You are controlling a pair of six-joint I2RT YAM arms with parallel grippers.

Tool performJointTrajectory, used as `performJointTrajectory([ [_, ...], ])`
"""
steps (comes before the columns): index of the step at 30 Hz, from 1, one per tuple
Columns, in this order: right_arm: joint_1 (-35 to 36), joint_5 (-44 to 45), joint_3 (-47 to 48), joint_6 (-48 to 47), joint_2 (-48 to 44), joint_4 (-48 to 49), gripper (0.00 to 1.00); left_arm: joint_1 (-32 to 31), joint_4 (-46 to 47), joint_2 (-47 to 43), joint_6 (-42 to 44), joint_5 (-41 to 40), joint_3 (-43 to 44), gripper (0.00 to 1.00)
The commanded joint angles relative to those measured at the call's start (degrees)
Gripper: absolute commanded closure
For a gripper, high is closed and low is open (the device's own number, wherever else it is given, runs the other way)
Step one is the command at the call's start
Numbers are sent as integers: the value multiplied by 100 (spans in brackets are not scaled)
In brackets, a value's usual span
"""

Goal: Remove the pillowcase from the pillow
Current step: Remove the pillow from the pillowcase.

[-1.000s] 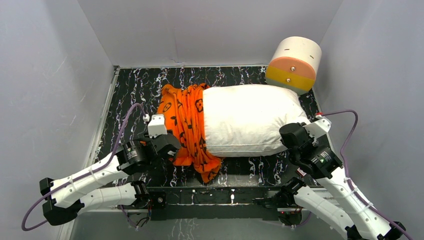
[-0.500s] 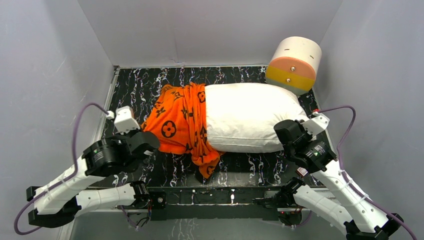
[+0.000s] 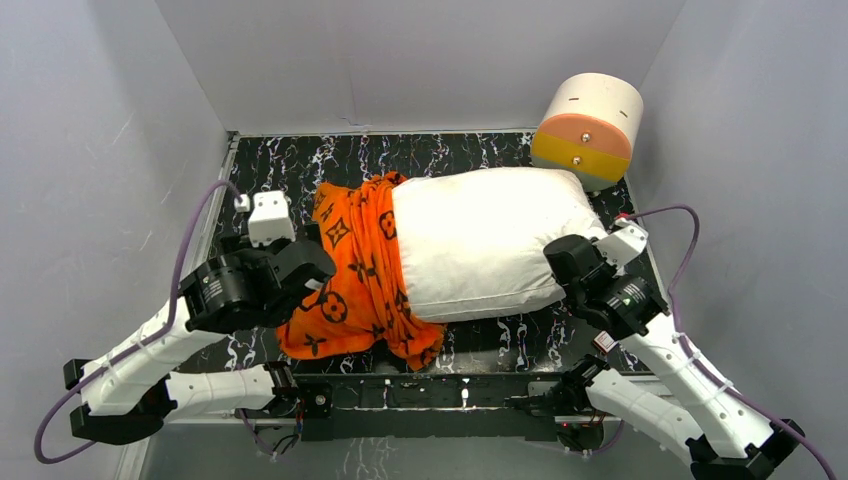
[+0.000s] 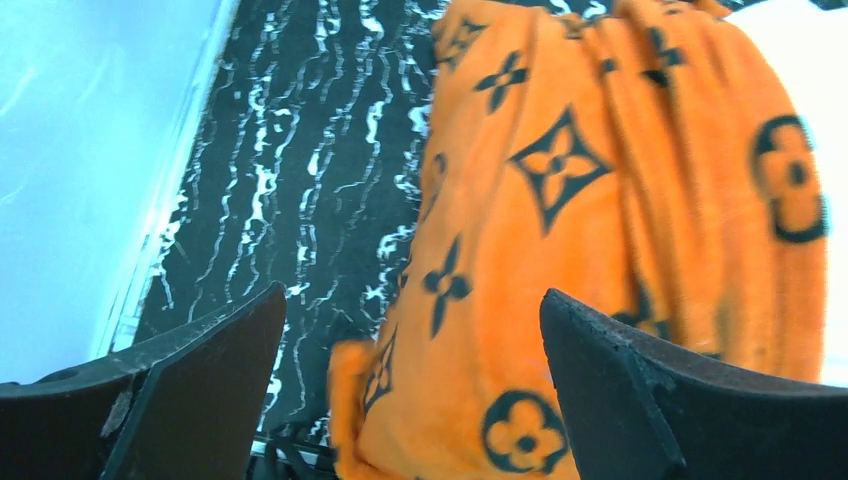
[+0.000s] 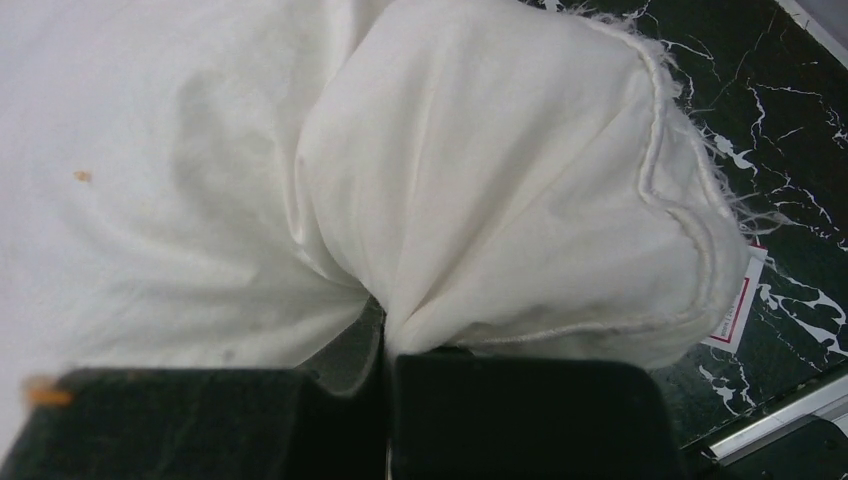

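The pillowcase is bunched around the left end of the pillow. Its loose part spreads over the bench toward the near edge. The pillow lies across the middle of the bench, its long way running left to right, and most of it is bare and white.

The left end effector is wide open and holds nothing. The orange cloth lies right in front of it and a bit to its right, so the left arm is the nearer 1.

The right end effector is shut tight on the pillow's near right corner.

I think the left arm should grab the cloth next and pull it left, along the pillow's long way.
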Motion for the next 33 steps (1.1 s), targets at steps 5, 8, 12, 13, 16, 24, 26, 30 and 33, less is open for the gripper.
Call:
performJointTrajectory([
  [5,-19,-869,228,-358,551,1092,100,13,1480,394,1672,2260,669,2],
  [8,-25,-1129,336,-532,716,1448,100,12,2439,339,1813,3420,235,2],
  [12,-22,-1443,663,-723,1107,1693,100,14,2986,634,1752,4842,-338,2],
  [13,-25,-1524,726,-811,1171,1715,100,10,2984,754,1717,5119,-433,2],
  [16,-22,-1728,768,-1038,1228,1757,92,8,2972,989,1546,5602,-832,2],
  [24,-22,-1961,438,-1473,325,1714,68,43,3593,623,888,4613,-2285,9],
  [26,-22,-2248,407,-1762,57,1779,50,220,3508,808,867,3994,-2393,15],
  [30,-22,-3203,379,-2331,-291,1975,32,1234,3723,1354,1457,3888,-2320,17],
  [33,-24,-4094,438,-2592,-271,2026,28,1792,4007,1521,1962,3848,-2160,16],
])
